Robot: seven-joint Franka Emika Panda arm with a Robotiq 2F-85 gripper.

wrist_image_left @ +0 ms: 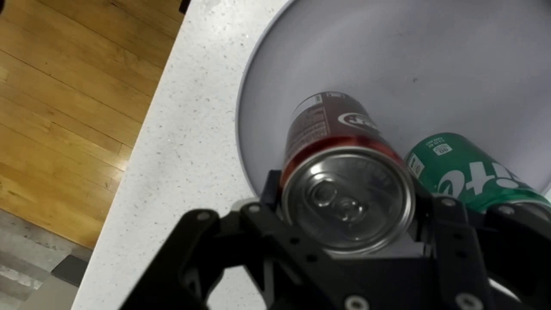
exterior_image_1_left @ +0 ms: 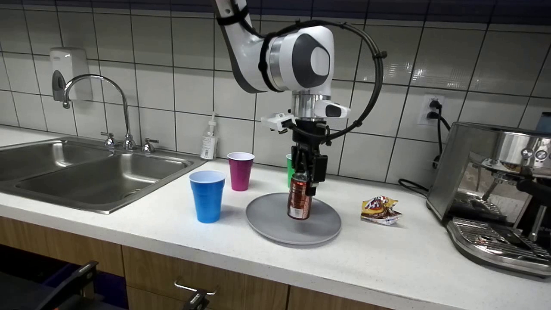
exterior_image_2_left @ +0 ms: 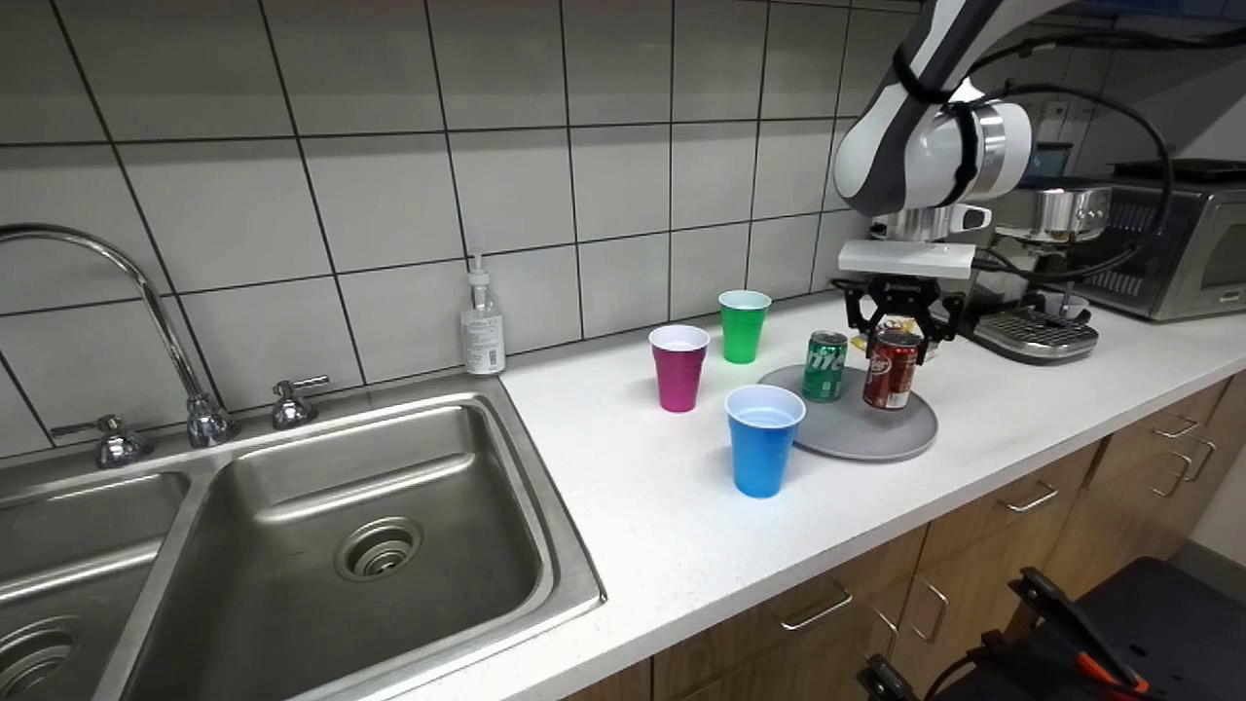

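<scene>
A dark red soda can (exterior_image_1_left: 298,204) is over a round grey plate (exterior_image_1_left: 264,219) on the white counter. The can also shows in an exterior view (exterior_image_2_left: 888,380) and in the wrist view (wrist_image_left: 335,125). My black gripper (exterior_image_2_left: 897,352) points down, with one finger against each side of the can's upper part. In the wrist view the gripper (wrist_image_left: 348,193) is shut on the can, its silver lid facing the camera. The can is nearly upright; whether its base touches the plate is unclear. A green soda can (exterior_image_2_left: 824,368) stands beside it on the plate, also in the wrist view (wrist_image_left: 473,172).
Blue (exterior_image_1_left: 207,198), magenta (exterior_image_1_left: 240,172) and green (exterior_image_2_left: 743,331) cups stand near the plate. A crumpled snack bag (exterior_image_1_left: 380,210) lies beyond it, toward an espresso machine (exterior_image_1_left: 495,193). A sink (exterior_image_2_left: 389,506) and soap bottle (exterior_image_2_left: 483,336) are at the opposite end. A tiled wall backs the counter.
</scene>
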